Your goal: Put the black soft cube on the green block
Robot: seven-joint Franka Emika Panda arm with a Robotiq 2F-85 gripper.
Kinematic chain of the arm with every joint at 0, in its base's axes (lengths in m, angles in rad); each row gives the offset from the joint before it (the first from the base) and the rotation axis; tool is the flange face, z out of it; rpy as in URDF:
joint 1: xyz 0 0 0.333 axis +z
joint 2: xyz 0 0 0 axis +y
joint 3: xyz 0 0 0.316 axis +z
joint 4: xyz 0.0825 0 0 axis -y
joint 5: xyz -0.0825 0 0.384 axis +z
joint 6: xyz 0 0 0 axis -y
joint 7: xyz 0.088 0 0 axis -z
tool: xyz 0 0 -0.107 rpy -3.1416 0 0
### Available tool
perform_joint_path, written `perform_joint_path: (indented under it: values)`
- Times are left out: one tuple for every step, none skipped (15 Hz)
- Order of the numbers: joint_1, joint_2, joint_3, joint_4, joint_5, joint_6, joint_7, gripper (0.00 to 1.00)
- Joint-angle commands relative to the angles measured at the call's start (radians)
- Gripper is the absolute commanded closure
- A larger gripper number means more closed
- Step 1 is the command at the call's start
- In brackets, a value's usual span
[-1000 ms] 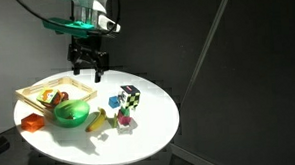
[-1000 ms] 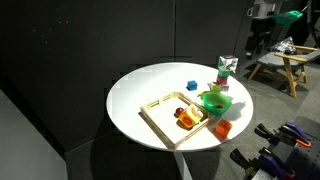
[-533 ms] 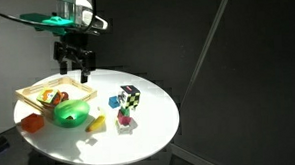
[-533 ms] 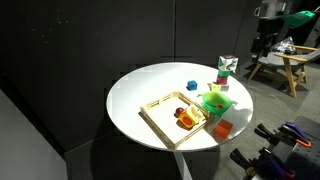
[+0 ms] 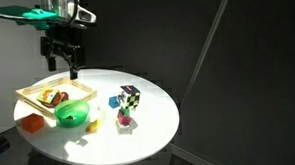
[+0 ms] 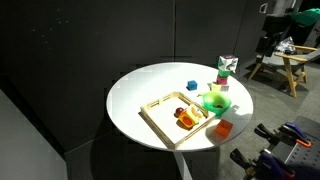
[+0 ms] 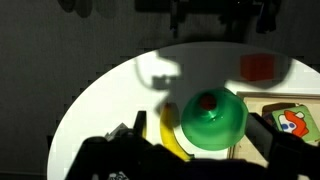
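Observation:
The black soft cube (image 5: 131, 95) (image 6: 227, 65), chequered black and pale, stands raised on a small stack near the middle of the round white table (image 5: 155, 132). Under it, the green block (image 6: 221, 79) shows as a sliver, next to a pink block (image 5: 125, 120). My gripper (image 5: 61, 56) (image 6: 266, 45) hangs open and empty high above the green bowl, well away from the cube. In the wrist view my gripper (image 7: 203, 152) frames a green bowl from above, its dark fingers (image 7: 132, 135) at the bottom edge. The cube is partly in the wrist view, at the bottom edge behind the left finger.
A green bowl (image 5: 72, 115) (image 7: 212, 117) holds something red. A banana (image 5: 96, 122) (image 7: 172, 135) lies beside it, and an orange block (image 5: 31, 123) (image 7: 258, 67) sits near the table edge. A small blue cube (image 5: 114, 102) (image 6: 192, 85) is by the stack. The tray holds toy food.
My arm has swung away from the table's middle toward the tray side, staying high. The jaws stayed open. The cube and blocks have not moved.

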Motion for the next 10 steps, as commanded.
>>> perform_joint_path:
  values:
    - [0.009,-0.079,0.002,-0.037,0.012,-0.015,0.008,0.0]
    - [0.011,-0.091,0.001,-0.041,0.013,-0.018,0.008,0.0]
    - [0.012,-0.104,0.0,-0.043,0.015,-0.026,0.006,0.0]
    - [0.012,-0.115,0.0,-0.044,0.015,-0.032,0.007,0.0]
    - [0.01,-0.13,-0.001,-0.043,0.014,-0.042,0.008,0.0]
    - [0.007,-0.147,-0.005,-0.04,0.013,-0.06,0.001,0.0]
    - [0.007,-0.157,-0.006,-0.038,0.013,-0.07,0.001,0.0]
    - [0.007,-0.168,-0.007,-0.036,0.012,-0.081,0.001,0.0]
    - [0.006,-0.177,-0.008,-0.032,0.011,-0.095,0.001,0.0]
    - [0.005,-0.184,-0.009,-0.029,0.009,-0.106,0.001,0.0]
